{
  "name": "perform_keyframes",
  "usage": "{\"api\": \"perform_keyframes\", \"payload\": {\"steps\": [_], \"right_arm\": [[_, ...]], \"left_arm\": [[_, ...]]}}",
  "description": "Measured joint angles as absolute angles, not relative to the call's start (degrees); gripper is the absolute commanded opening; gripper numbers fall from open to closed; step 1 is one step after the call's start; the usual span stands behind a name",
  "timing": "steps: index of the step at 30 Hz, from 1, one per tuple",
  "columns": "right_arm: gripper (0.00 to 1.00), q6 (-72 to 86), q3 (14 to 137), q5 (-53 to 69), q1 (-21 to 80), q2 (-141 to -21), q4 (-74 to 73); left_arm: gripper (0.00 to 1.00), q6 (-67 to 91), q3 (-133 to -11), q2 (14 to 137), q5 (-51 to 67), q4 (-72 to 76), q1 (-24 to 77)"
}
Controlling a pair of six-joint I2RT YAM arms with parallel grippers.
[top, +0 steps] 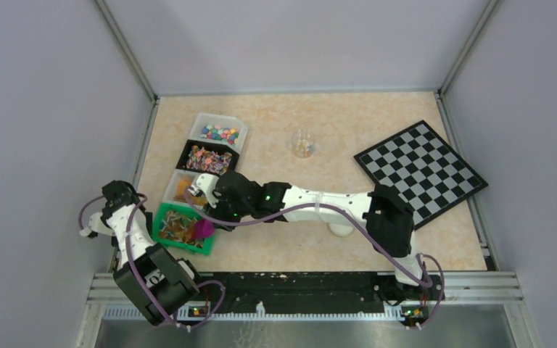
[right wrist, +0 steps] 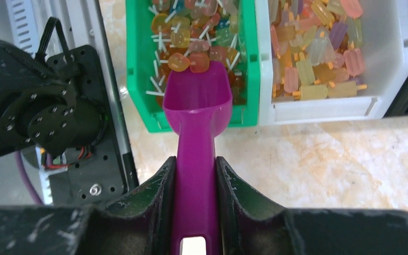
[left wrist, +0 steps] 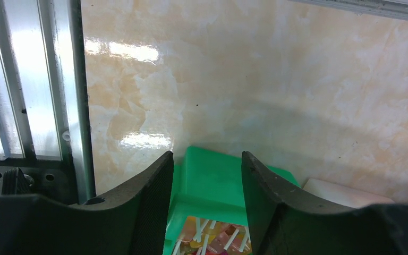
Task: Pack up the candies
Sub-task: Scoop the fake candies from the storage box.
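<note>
Two fingers of the left pincer (left wrist: 207, 156) stand spread apart with nothing between them; the wall of a green plastic bin (right wrist: 138, 79) shows in the gap. That bin holds amber and orange lollipop candies (right wrist: 202, 32) on white sticks. Next along the beige marbled counter (top: 333, 123), a white plastic bin (right wrist: 319, 109) holds pastel popsicle-shaped candies (right wrist: 308, 64). Beyond come a black bin (top: 186, 150) and a clear bin (top: 217, 117) of tiny multicoloured candies (top: 220, 133). The right pincer (right wrist: 195, 162) is clenched on the handle of a magenta plastic scoop (right wrist: 196, 106), whose bowl reaches into the green bin, its lip at the lollipops. Farther right stand a clear glass cup (top: 303, 143) and a black-and-white chessboard (top: 421, 172).
</note>
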State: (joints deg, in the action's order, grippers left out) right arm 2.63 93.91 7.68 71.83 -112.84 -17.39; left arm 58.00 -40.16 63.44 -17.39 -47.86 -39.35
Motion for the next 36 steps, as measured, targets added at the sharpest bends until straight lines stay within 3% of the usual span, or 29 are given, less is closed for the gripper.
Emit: {"api": "perform_keyframes", "payload": {"steps": [8,18,36], "right_arm": [[0.00,2.81,93.65,7.64,71.77,-114.48,-12.95],[0.00,3.40,78.94,7.75,71.59,-114.30,8.43],[0.00,0.75,64.31,7.81,71.57,-112.92,31.40]], "left_arm": [[0.53,58.41,-38.96,61.71,-17.37,-46.94,-39.42],[0.52,58.59,-38.72,61.63,-17.04,-46.87,-39.46],[0.52,58.63,-38.41,61.60,-15.88,-47.57,-39.44]]}}
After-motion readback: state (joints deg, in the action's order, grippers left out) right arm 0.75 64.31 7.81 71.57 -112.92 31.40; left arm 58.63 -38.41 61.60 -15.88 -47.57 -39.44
